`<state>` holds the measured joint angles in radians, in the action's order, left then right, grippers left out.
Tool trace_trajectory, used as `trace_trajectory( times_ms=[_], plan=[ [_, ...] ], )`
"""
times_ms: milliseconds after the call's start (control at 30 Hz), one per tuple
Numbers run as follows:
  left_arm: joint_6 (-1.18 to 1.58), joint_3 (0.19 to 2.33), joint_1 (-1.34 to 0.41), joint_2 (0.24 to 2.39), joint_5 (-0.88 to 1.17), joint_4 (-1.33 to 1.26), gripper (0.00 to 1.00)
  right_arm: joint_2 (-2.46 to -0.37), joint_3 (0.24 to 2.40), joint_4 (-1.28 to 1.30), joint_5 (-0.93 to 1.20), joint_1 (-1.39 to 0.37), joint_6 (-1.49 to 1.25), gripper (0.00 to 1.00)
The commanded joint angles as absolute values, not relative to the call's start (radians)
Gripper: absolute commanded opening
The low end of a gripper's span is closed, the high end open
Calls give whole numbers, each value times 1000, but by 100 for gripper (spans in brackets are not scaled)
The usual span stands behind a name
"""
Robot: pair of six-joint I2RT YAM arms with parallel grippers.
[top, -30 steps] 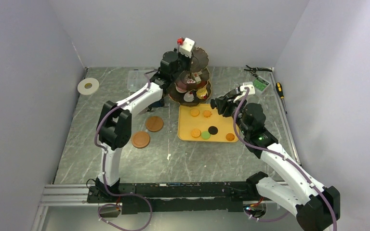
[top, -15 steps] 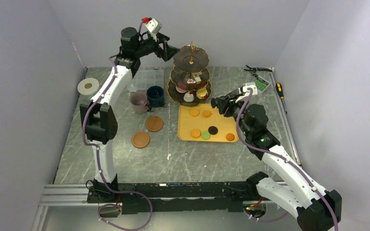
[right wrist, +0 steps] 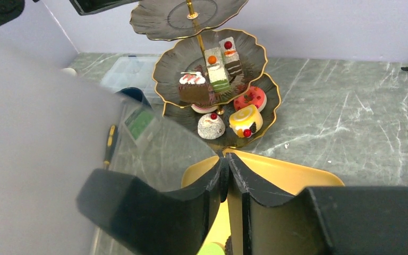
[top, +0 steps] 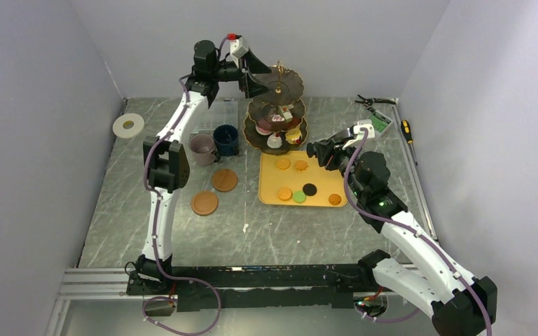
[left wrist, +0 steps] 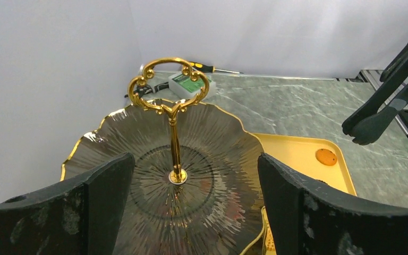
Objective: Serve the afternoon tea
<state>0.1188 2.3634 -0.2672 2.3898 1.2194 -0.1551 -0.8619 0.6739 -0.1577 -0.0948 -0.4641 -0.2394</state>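
The left gripper [left wrist: 191,197] is spread wide, its black fingers [left wrist: 79,207] flanking the empty top plate [left wrist: 138,154] of the dark three-tier gold-trimmed stand [top: 278,115] at the far middle of the table; whether they touch it I cannot tell. That plate is glossy, ribbed and scalloped, probably ceramic or glass: stiff, slick and easily chipped. The looped gold handle [left wrist: 170,82] on the thin central post looks the sounder place to grip, though the loaded stand is likely top-heavy and should stay upright. The lower tiers carry small cake slices [right wrist: 219,64], a pink donut [right wrist: 252,98] and a swirled roll [right wrist: 246,120], light pieces that would probably slide on the glaze if tipped. The right gripper [right wrist: 225,164] hovers just near of the stand, fingertips drawn together on nothing visible, over the far edge of the yellow tray [top: 263,190]. There lie orange macarons [top: 284,164] and a green macaron [top: 299,197], small smooth discs best pinched gently across their rims. To the left stand a mauve mug [top: 201,148] and a navy mug [top: 225,138], with two brown round coasters [top: 224,180] nearer.
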Motion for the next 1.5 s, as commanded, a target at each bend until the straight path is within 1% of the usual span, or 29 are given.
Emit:
trace_trajectory(
  times_ms=[0, 367, 567, 667, 767, 833, 1000, 1067, 1100, 1300, 1467],
  plan=[
    [189, 2437, -280, 2416, 1290, -264, 91, -850, 686, -187, -82, -459, -252, 44],
    [275, 2533, -314, 2519, 1296, -408, 88, -880, 683, -200, -76, -459, -263, 44],
    [261, 2547, -332, 2554, 1274, -436, 84, -878, 676, -196, -81, -459, -265, 44],
    [263, 2556, -334, 2566, 1247, -446, 79, -874, 674, -188, -87, -459, -262, 44],
    [262, 2558, -337, 2572, 1220, -463, 70, -871, 668, -188, -91, -459, -265, 44],
    [261, 2557, -337, 2574, 1203, -477, 61, -871, 665, -190, -91, -459, -268, 44],
    [257, 2549, -341, 2570, 1156, -501, 27, -864, 662, -191, -90, -459, -275, 44],
    [253, 2543, -342, 2567, 1138, -509, 16, -861, 662, -189, -90, -459, -276, 44],
    [251, 2536, -343, 2564, 1127, -514, 12, -860, 662, -187, -89, -459, -277, 44],
    [200, 2477, -351, 2529, 1062, -549, 3, -850, 660, -183, -89, -459, -282, 44],
    [136, 2433, -357, 2487, 943, -581, 3, -854, 665, -183, -84, -459, -280, 44]
  ],
)
